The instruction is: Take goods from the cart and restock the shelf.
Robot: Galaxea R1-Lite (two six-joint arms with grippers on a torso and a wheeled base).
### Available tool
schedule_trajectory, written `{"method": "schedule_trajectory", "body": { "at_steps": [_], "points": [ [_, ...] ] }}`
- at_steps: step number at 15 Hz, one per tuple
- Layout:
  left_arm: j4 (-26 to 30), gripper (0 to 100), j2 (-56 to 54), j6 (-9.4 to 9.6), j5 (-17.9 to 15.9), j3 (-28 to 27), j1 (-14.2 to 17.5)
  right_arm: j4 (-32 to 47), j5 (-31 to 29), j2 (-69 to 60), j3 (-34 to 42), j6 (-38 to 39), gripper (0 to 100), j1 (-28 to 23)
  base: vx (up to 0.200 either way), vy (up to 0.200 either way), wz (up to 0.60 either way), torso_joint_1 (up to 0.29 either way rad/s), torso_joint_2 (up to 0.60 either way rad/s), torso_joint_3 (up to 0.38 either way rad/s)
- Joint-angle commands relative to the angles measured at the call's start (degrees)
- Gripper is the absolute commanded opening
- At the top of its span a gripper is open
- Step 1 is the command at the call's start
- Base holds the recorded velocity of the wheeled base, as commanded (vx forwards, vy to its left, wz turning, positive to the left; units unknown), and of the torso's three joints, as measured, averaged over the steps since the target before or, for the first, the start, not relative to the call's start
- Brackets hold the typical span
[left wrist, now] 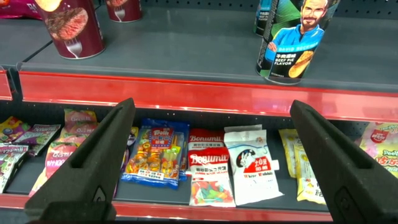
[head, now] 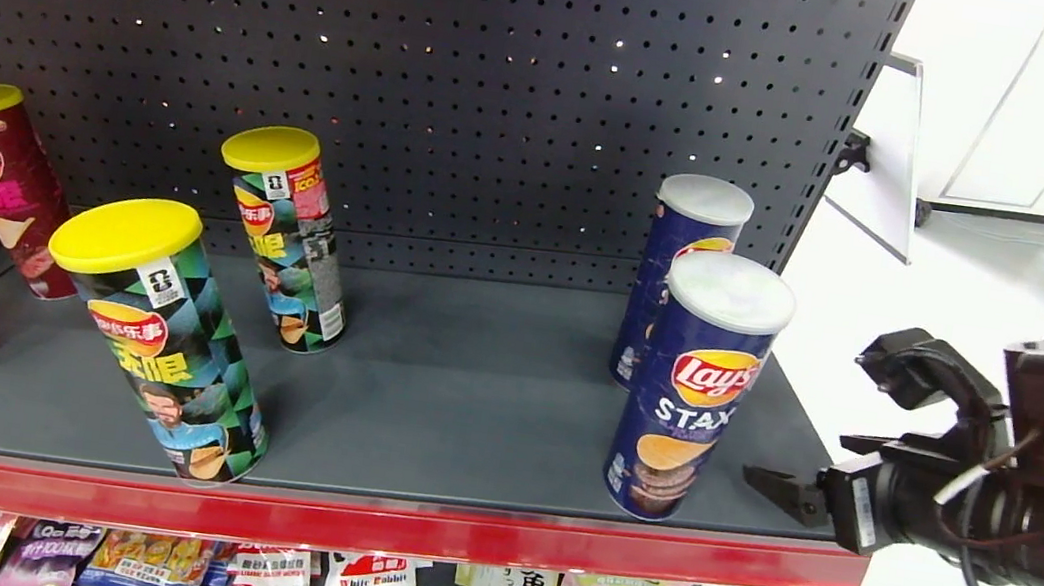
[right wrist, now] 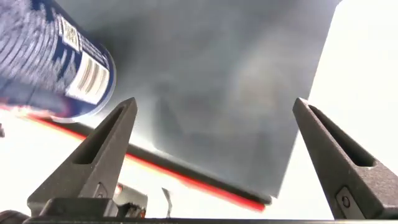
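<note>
Your right pincer [head: 818, 423] hangs released right of the front blue chips can [head: 696, 387], which stands upright on the shelf [head: 468, 397]. Your left pincer [left wrist: 211, 162], also released, faces candy bags [left wrist: 155, 155] below that can's level.

The shelf [head: 468, 397] is presenting a grey deck with a red front lip and a black perforated back panel.

At its right end, the front blue can [head: 692, 396], fitted with a pale translucent lid, is standing upright near the red lip. The rear blue can [head: 682, 264], of the same type, is standing upright just behind it, close to the back panel.

Toward the left, the front green can [head: 162, 347], patterned in green and black with a yellow lid, is standing upright close to the lip. The rear green can [head: 287, 237], of matching design, is standing further back, apart from it.

At the far left, a dark red can [head: 2, 184] with a yellow lid is standing on the adjoining deck section.
</note>
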Motion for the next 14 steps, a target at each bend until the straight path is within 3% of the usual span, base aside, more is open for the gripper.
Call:
{"method": "schedule_trajectory", "body": {
  "at_steps": [1, 7, 14],
  "points": [
    [0.0, 100, 0.1, -0.04, 0.0, 0.1, 0.0, 0.0, 0.3, -13.6, 5.9, -0.9, 100, -4.9, 0.000, 0.000, 0.00, 0.000, 0.00, 0.000],
    [0.0, 100, 0.0, -0.04, 0.0, 0.1, 0.0, 0.6, 0.8, -36.4, 15.0, -1.9, 100, -7.9, 0.000, 0.000, 0.00, 0.000, 0.00, 0.000],
    [0.0, 100, 0.1, -0.04, 0.0, 0.0, 0.0, 0.7, 4.8, -45.1, 21.9, -7.2, 100, -9.3, 0.000, 0.000, 0.00, 0.000, 0.00, 0.000]
  ]
}}
